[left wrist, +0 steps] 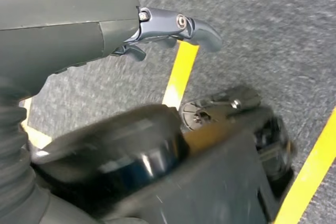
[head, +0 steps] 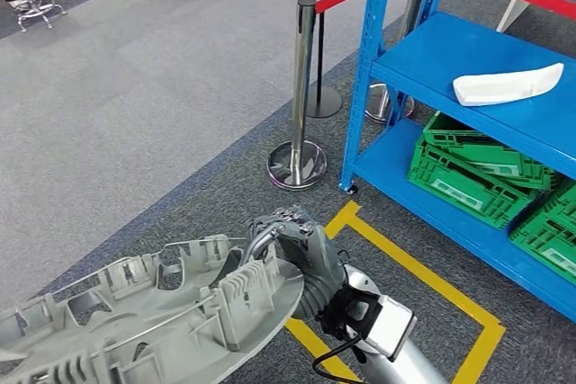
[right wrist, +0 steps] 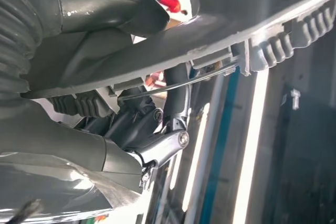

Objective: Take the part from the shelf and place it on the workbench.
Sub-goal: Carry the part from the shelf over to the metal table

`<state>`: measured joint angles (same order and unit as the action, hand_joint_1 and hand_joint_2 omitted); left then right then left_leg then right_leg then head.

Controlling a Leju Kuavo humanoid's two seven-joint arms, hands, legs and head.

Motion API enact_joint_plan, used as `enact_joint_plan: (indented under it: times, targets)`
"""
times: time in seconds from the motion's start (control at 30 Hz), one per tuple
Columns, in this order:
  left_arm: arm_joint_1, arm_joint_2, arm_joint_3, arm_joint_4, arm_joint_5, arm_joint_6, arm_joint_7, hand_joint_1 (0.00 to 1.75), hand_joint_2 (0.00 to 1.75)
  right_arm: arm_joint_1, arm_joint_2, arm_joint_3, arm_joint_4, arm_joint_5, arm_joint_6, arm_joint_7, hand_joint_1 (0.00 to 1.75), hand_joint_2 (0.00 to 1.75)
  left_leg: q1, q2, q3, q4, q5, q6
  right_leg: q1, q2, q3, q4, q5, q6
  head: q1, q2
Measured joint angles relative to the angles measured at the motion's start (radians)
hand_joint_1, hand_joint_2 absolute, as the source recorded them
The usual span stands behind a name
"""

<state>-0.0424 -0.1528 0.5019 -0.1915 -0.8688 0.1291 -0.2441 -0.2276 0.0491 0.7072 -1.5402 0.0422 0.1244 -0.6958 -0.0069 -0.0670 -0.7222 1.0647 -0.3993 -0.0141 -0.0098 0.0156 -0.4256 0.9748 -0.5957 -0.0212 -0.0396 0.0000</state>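
A large grey ribbed plastic part (head: 149, 312) fills the lower left of the head view. My right hand (head: 292, 249) grips its right end, fingers curled over the rim. The right wrist view shows the same part (right wrist: 245, 19) close up, with my right hand (right wrist: 158, 145) hooked around its edge and thin metal rod. In the left wrist view my left hand (left wrist: 170, 27) hangs over the carpet, fingers stretched out and holding nothing. A white curved part (head: 506, 85) lies on the blue shelf (head: 435, 60) at the upper right.
Green crates (head: 469, 173) sit on the shelf's lower level. Two chrome stanchions (head: 299, 132) with a red belt stand left of the shelf. Yellow floor tape (head: 421, 276) marks a box in front of the shelf. Open grey carpet lies to the left.
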Motion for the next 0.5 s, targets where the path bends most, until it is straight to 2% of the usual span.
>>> enact_joint_plan:
  times: [0.03, 0.07, 0.1, 0.13, 0.17, 0.2, 0.23, 0.27, 0.3, 0.33, 0.37, 0.4, 0.43, 0.47, 0.5]
  targets:
    - [-0.001, -0.001, 0.000, 0.000, 0.000, 0.002, 0.000, 0.00, 1.75, 0.000, 0.000, 0.001, 0.000, 0.000, 0.000, 0.000, 1.75, 1.75, 0.000, 0.029, -0.013, 0.057, -0.051, -0.004, 0.003, -0.016, -0.006, 0.000, 0.005, -0.003, -0.004, 0.000]
    - [-0.003, -0.001, 0.000, 0.000, -0.001, 0.002, 0.000, 0.00, 1.75, 0.000, 0.000, 0.001, 0.000, 0.000, 0.000, 0.000, 1.75, 1.75, 0.003, 0.046, -0.028, 0.128, -0.097, -0.008, 0.006, -0.032, -0.013, 0.001, 0.010, -0.004, -0.007, 0.000]
    - [-0.004, -0.002, 0.000, 0.000, -0.001, 0.003, 0.000, 0.00, 1.75, 0.001, 0.000, 0.002, 0.000, 0.000, 0.000, 0.000, 1.75, 1.75, 0.006, 0.053, -0.039, 0.194, -0.124, -0.010, 0.008, -0.049, -0.018, 0.003, 0.014, -0.003, -0.007, 0.000]
    - [-0.004, -0.002, 0.001, 0.000, -0.001, 0.003, 0.000, 0.00, 1.75, 0.001, 0.000, 0.002, 0.000, 0.000, 0.000, 0.000, 1.75, 1.75, 0.008, 0.057, -0.039, 0.235, -0.132, -0.012, 0.009, -0.065, -0.022, 0.006, 0.016, -0.001, -0.007, 0.000]
    - [-0.004, -0.002, 0.001, 0.000, -0.002, 0.003, 0.000, 0.00, 1.75, 0.001, 0.000, 0.003, 0.000, 0.000, 0.000, 0.000, 1.75, 1.75, 0.009, 0.060, -0.021, 0.238, -0.122, -0.012, 0.009, -0.080, -0.024, 0.008, 0.018, 0.000, -0.007, 0.000]
    - [-0.003, -0.002, 0.001, 0.000, -0.003, 0.004, 0.000, 0.00, 1.75, 0.001, 0.000, 0.004, 0.000, 0.000, 0.000, 0.000, 1.75, 1.75, 0.010, 0.064, 0.014, 0.200, -0.100, -0.009, 0.010, -0.094, -0.025, 0.011, 0.019, 0.002, -0.007, 0.000]
    - [0.001, -0.002, 0.001, 0.000, -0.005, 0.006, 0.001, 0.00, 1.75, 0.001, 0.000, 0.004, 0.000, 0.000, 0.000, 0.000, 1.75, 1.75, 0.008, 0.076, 0.059, 0.136, -0.078, -0.003, 0.010, -0.105, -0.025, 0.013, 0.018, 0.004, -0.007, 0.000]
    - [0.005, -0.002, 0.001, 0.000, -0.007, 0.011, 0.002, 0.00, 1.75, 0.000, 0.000, 0.004, 0.000, 0.000, -0.001, 0.000, 1.75, 1.75, 0.003, 0.095, 0.100, 0.072, -0.066, 0.006, 0.012, -0.115, -0.026, 0.015, 0.017, 0.007, -0.007, 0.000]
    - [0.009, -0.002, 0.000, 0.000, -0.010, 0.016, 0.002, 0.00, 1.75, 0.000, 0.000, 0.005, 0.000, 0.000, -0.001, 0.000, 1.75, 1.75, -0.004, 0.114, 0.128, 0.024, -0.059, 0.015, 0.013, -0.125, -0.028, 0.016, 0.017, 0.012, -0.007, 0.000]
    - [0.013, -0.001, 0.000, 0.000, -0.012, 0.021, 0.003, 0.00, 1.75, 0.000, 0.000, 0.005, 0.000, 0.000, -0.001, 0.000, 1.75, 1.75, -0.011, 0.127, 0.140, -0.003, -0.059, 0.023, 0.013, -0.133, -0.030, 0.016, 0.018, 0.016, -0.006, 0.000]
    - [0.015, -0.001, 0.000, 0.000, -0.014, 0.027, 0.004, 0.00, 1.75, 0.000, 0.000, 0.005, 0.000, 0.000, 0.000, 0.000, 1.75, 1.75, -0.017, 0.131, 0.141, -0.011, -0.062, 0.028, 0.014, -0.143, -0.033, 0.016, 0.019, 0.021, -0.006, 0.000]
    - [0.016, -0.001, -0.001, 0.000, -0.015, 0.032, 0.004, 0.00, 1.75, -0.001, 0.000, 0.006, 0.000, 0.000, 0.000, 0.000, 1.75, 1.75, -0.020, 0.123, 0.140, -0.020, -0.062, 0.032, 0.014, -0.152, -0.033, 0.015, 0.020, 0.026, -0.007, 0.000]
    - [0.015, -0.002, -0.001, 0.000, -0.017, 0.036, 0.006, 0.00, 1.75, -0.003, 0.000, 0.006, 0.000, 0.000, 0.000, 0.000, 1.75, 1.75, -0.018, 0.113, 0.144, -0.035, -0.063, 0.037, 0.013, -0.146, -0.036, 0.017, 0.015, 0.029, -0.006, 0.000]
    - [0.014, -0.002, -0.001, 0.000, -0.019, 0.040, 0.007, 0.00, 1.75, -0.006, 0.000, 0.006, 0.000, 0.000, 0.000, 0.000, 1.75, 1.75, -0.015, 0.102, 0.149, -0.051, -0.063, 0.044, 0.011, -0.123, -0.045, 0.030, 0.003, 0.033, -0.005, 0.000]
    - [0.013, -0.003, -0.002, 0.000, -0.020, 0.043, 0.008, 0.00, 1.75, -0.008, 0.000, 0.007, 0.000, 0.000, 0.001, 0.001, 1.75, 1.75, -0.010, 0.090, 0.154, -0.066, -0.062, 0.051, 0.010, -0.090, -0.064, 0.065, -0.018, 0.036, -0.004, 0.000]
